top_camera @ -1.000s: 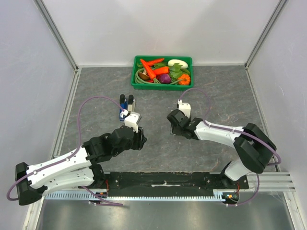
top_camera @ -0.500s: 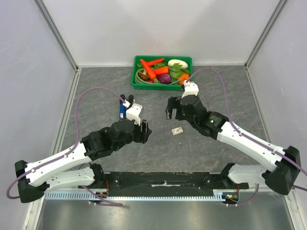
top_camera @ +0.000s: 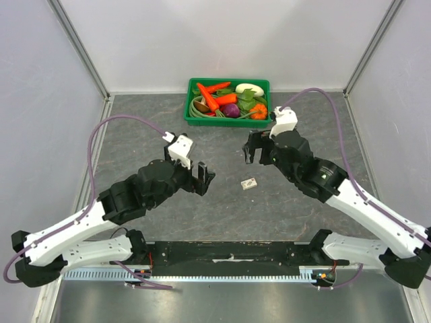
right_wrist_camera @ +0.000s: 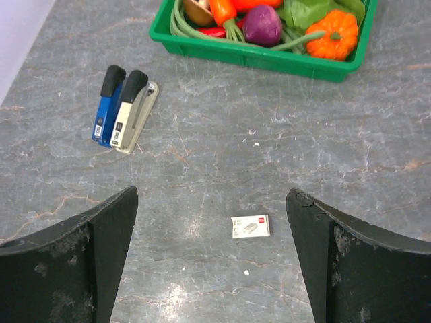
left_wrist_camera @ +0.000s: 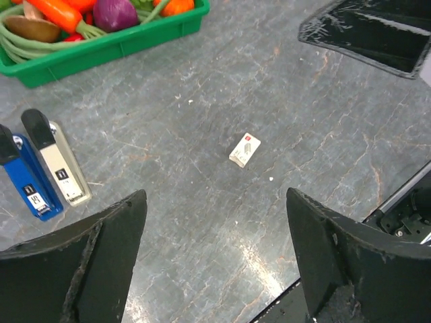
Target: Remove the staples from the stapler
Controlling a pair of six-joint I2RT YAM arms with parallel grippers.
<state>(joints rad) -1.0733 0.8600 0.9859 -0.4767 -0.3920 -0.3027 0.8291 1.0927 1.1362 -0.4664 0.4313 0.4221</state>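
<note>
The cream-white stapler [right_wrist_camera: 133, 111] with a black top lies shut on the grey table, side by side with a blue and black stapler [right_wrist_camera: 108, 104]. In the left wrist view the cream stapler [left_wrist_camera: 57, 167] lies at the far left, beside the blue one [left_wrist_camera: 25, 180]. The left arm hides both from the top camera. No staples show. My left gripper [left_wrist_camera: 215, 202] hangs open and empty above the table, right of the staplers. My right gripper [right_wrist_camera: 212, 195] is open and empty too, high over a small white staple box [right_wrist_camera: 250, 227].
A green tray [top_camera: 264, 84] of toy vegetables stands at the back middle. The small staple box [top_camera: 248, 182] lies between the two grippers [top_camera: 202, 176] [top_camera: 254, 149]. Grey walls enclose the table on three sides.
Both grippers have opened wide and lifted. The right arm swung up and away to the back right, uncovering the small white box. The left arm rose almost straight up, hiding the staplers from the top camera.
</note>
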